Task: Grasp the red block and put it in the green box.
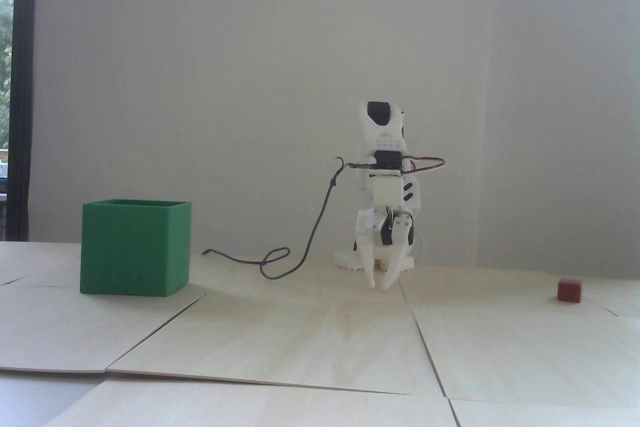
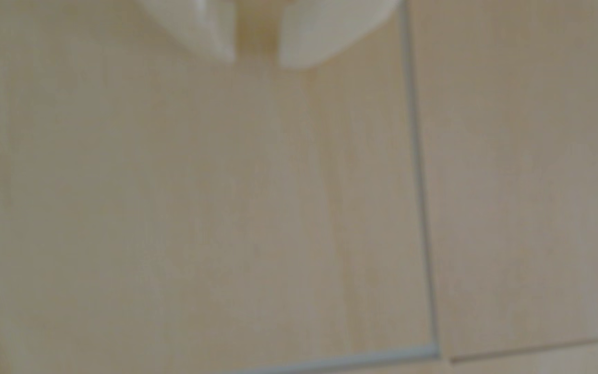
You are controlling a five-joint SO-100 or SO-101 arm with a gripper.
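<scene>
A: We see the gripper (image 1: 380, 286) pointing down at the counter (image 1: 320, 337), fingers shut, holding nothing.

B: We find the red block (image 1: 570, 290) well to its right in the fixed view, near the edge; the green box (image 1: 135, 248) stands far left, bare panels between.

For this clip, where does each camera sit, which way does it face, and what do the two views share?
Fixed view: low at table height, facing the arm front-on; green box at left, red block at right, whole arm and gripper visible.
Wrist view: on the arm, looking down at bare table boards; only the gripper tips show, shut.
Shared: the gripper and the boards; neither box nor block appears in the wrist view.
</scene>
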